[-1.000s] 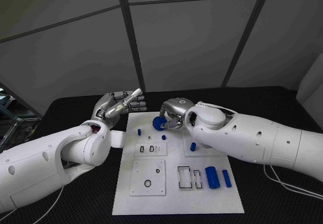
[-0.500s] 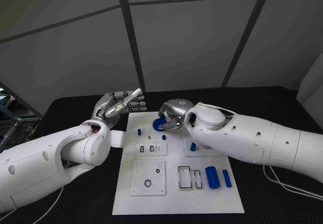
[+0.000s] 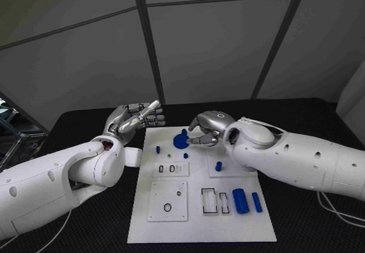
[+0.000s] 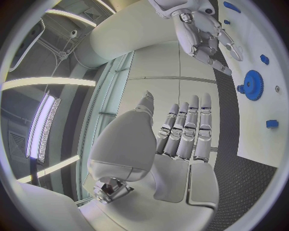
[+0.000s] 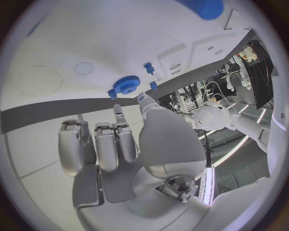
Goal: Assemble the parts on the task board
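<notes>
The blue gear (image 3: 181, 140) looks light and stiff, best pinched by its toothed rim; both hands' fingers (image 3: 201, 140) hold nothing.

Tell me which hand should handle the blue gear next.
Probably the right hand: it sits right beside the blue gear at the board's far end, fingers curled toward it. The left hand is raised off the board's edge, fingers straight and empty.

Both arms wear smooth, glossy white shells with rounded, bulging segments and small dark screw holes. The left hand (image 3: 134, 121) and right hand (image 3: 208, 127) are silver metal, with segmented fingers (image 4: 188, 126) carrying pale pads. Thin white cables trail beneath each forearm.
</notes>
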Robot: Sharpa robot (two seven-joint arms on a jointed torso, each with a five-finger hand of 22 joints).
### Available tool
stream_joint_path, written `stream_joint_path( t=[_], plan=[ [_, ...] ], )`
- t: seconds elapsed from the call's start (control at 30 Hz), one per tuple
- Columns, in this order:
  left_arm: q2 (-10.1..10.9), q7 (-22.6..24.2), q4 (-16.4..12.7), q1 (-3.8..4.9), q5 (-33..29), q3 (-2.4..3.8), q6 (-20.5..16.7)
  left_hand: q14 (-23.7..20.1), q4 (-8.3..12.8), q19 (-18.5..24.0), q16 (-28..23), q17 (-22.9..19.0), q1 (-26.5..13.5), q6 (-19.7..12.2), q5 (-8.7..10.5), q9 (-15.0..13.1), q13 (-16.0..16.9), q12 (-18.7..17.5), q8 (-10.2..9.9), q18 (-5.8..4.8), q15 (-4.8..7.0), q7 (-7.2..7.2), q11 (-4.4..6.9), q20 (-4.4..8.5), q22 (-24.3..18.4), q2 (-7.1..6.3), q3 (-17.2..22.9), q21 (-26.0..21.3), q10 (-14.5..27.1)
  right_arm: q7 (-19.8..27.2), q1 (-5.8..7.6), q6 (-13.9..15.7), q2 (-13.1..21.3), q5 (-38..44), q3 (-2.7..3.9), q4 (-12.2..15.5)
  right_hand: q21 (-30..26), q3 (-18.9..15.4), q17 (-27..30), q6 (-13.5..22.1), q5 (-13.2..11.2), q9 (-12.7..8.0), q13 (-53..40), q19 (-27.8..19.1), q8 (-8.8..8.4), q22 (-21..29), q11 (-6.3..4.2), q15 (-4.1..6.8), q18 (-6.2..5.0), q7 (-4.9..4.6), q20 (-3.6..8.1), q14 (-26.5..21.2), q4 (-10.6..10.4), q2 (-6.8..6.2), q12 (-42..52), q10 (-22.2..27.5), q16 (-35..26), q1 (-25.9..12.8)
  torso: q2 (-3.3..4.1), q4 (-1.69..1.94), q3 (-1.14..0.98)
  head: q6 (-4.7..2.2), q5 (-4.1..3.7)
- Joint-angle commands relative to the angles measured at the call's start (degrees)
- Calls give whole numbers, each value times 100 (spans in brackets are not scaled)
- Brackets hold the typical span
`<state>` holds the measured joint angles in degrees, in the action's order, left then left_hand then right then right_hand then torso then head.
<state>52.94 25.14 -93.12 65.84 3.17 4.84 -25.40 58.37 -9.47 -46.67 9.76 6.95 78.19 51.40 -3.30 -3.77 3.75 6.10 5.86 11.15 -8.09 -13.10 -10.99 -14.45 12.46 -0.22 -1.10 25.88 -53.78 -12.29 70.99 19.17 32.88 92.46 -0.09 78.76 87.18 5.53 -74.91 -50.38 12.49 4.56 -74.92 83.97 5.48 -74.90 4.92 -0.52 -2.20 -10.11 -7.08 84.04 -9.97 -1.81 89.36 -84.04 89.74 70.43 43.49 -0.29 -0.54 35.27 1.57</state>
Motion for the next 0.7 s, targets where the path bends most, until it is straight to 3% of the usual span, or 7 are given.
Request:
stream_joint_path(
  t=[0.03,0.17,0.33,0.47,0.53,0.57,0.7],
  plan=[
    [21,27,15,10,32,6,73,22,14,50,-21,7,-19,29,-2,2,-9,-19,-29,-82,-26,-68,-10,4,7,32,-9,36,-3,538,14,494,383,-702,13,267,-15,23,-1509,-70,-6,11,-1375,116,27,-829,38,-1,61,12,11,596,141,-24,-53,-502,26,190,-13,-33,-5,-21,9],
    [43,38,48,10,32,5,71,25,17,52,-23,9,-17,35,-2,1,-7,-18,-29,-81,-25,-65,-8,4,8,36,-10,38,-10,1175,17,390,968,-1702,21,512,-132,10,-1492,-115,-223,2,-1237,-66,20,-584,20,7,5,26,23,592,277,-88,-180,-398,21,381,-34,-83,-30,-35,26],
    [35,46,96,8,32,4,80,51,45,68,-40,26,-9,109,-2,-7,10,28,-20,-78,-12,-47,19,7,18,64,-28,60,-138,1696,22,238,1584,-2525,29,617,-208,-36,-1396,-142,-115,-10,-1171,-174,1,-441,-4,18,-28,52,30,569,459,-167,-247,-343,-13,609,-57,-130,-69,-49,26],
    [12,46,115,7,32,4,101,75,62,80,-52,42,-11,170,-1,-10,23,70,-16,-74,1,-33,41,14,26,86,-48,79,-261,1853,24,119,1786,-2685,30,531,-233,-61,-1369,-187,-87,-9,-1146,-204,8,-399,-27,38,-38,80,45,562,541,-197,-272,-322,-24,709,-61,-148,-91,-64,31],
    [-5,43,128,6,32,4,116,90,72,87,-58,51,-11,209,-2,-11,31,97,-13,-73,9,-28,54,18,31,100,-60,90,-341,1919,23,43,1850,-2672,30,449,-241,-71,-1357,-203,-76,-10,-1136,-213,7,-387,-40,48,-41,94,53,559,574,-204,-283,-313,-29,751,-52,-133,-84,-76,-12],
    [-16,42,135,6,32,3,124,95,75,89,-60,54,-11,220,-2,-11,33,103,-12,-73,11,-26,57,19,32,105,-63,93,-362,1947,23,6,1873,-2641,30,398,-245,-74,-1354,-207,-73,-11,-1133,-218,6,-380,-45,52,-42,100,56,559,587,-207,-287,-310,-30,768,-51,-137,-93,-80,-22],
    [-55,37,159,2,32,3,152,108,85,96,-64,62,-8,249,-2,-11,37,117,-12,-73,16,-20,66,22,36,115,-72,101,-413,2014,21,-104,1892,-2518,29,192,-251,-88,-1353,-207,-68,-17,-1126,-222,-7,-374,-62,66,-44,117,70,558,634,-222,-295,-304,-31,828,-45,-118,-79,-86,-115]
  ],
)
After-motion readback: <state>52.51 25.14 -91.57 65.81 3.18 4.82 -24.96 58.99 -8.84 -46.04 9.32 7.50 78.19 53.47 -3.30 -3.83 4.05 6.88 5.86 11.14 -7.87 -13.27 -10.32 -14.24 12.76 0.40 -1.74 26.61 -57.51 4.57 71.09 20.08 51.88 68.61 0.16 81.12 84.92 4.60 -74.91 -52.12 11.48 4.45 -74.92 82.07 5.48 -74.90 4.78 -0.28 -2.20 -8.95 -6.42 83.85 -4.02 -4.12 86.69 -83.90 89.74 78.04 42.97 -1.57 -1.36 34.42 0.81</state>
